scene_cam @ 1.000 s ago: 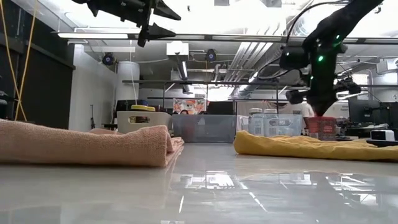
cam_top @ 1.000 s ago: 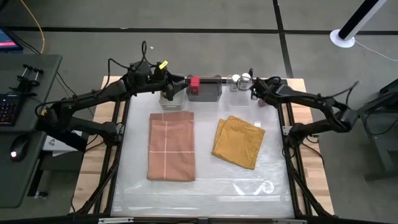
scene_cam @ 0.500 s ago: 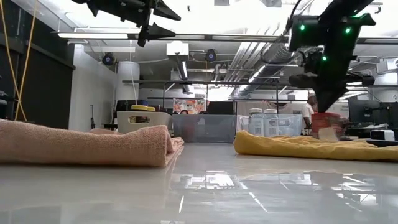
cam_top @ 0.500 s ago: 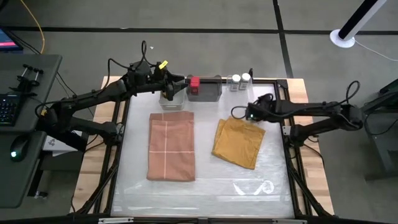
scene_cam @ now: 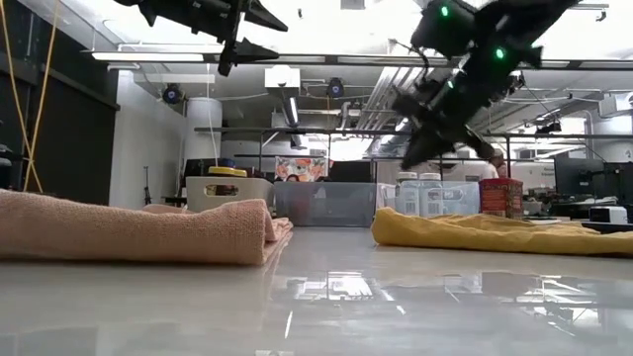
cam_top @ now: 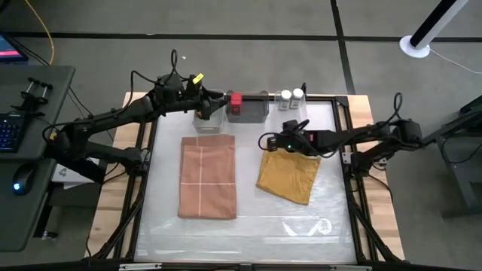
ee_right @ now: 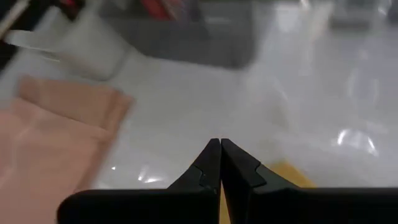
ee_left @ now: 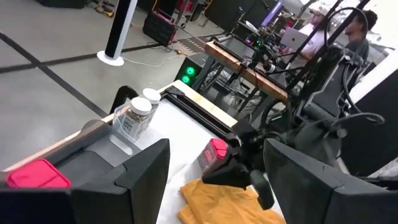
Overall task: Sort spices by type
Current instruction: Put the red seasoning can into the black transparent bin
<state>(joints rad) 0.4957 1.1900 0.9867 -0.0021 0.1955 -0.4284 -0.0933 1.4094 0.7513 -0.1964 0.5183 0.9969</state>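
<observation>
Low view gives the plainest reading of the loose red tin (scene_cam: 499, 196): it stands upright, long axis vertical, at the far edge of the mustard cloth (scene_cam: 465, 233), on the right half of the bench (cam_top: 248, 226). In the high view it cannot be made out, most likely because the right arm lies over it. The right pincer (cam_top: 265, 141) hangs above the cloth's back-left corner, tilted down and aimed toward the pink cloth (cam_top: 207, 177), its fingers pressed together on nothing. The tin therefore sits back along the arm, on the base side of the pincer and not in front of it. A grasp would probably need the arm to draw back and the fingers to part first. The matching red tin (cam_top: 235, 99) rests in the grey bin (cam_top: 252, 108) at the back edge, with two white-topped shakers (cam_top: 291, 95) standing just beside that bin. The right arm is the nearer one to the loose tin. The left pincer (cam_top: 203, 102) waits above the white bin (cam_top: 211, 117), fingers part open and empty.
</observation>
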